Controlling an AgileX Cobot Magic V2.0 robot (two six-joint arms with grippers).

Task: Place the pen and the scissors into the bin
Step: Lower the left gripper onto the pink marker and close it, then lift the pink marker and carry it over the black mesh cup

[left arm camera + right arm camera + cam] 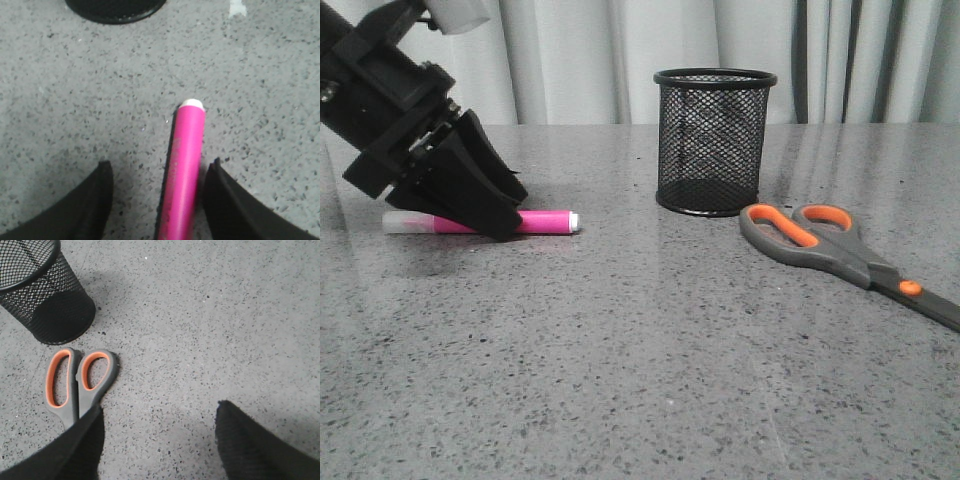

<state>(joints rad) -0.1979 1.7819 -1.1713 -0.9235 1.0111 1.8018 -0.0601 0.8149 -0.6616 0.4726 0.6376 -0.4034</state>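
The pink pen [546,221] lies flat on the table at the left, its whitish cap end pointing left. My left gripper [496,218] is down at the table, open, straddling the pen's middle. In the left wrist view the pen [187,160] lies between the fingers of the left gripper [160,165], close against one finger and apart from the other. The black mesh bin [713,140] stands upright at centre back. The scissors [840,250] lie shut, right of the bin. My right gripper [160,408] is open and empty above the table, beside the scissors' handles [80,380].
The grey speckled table [640,380] stretches toward me. Pale curtains [590,60] hang behind it. The bin's base [115,7] shows in the left wrist view beyond the pen. The bin [45,295] stands beyond the scissors' handles in the right wrist view.
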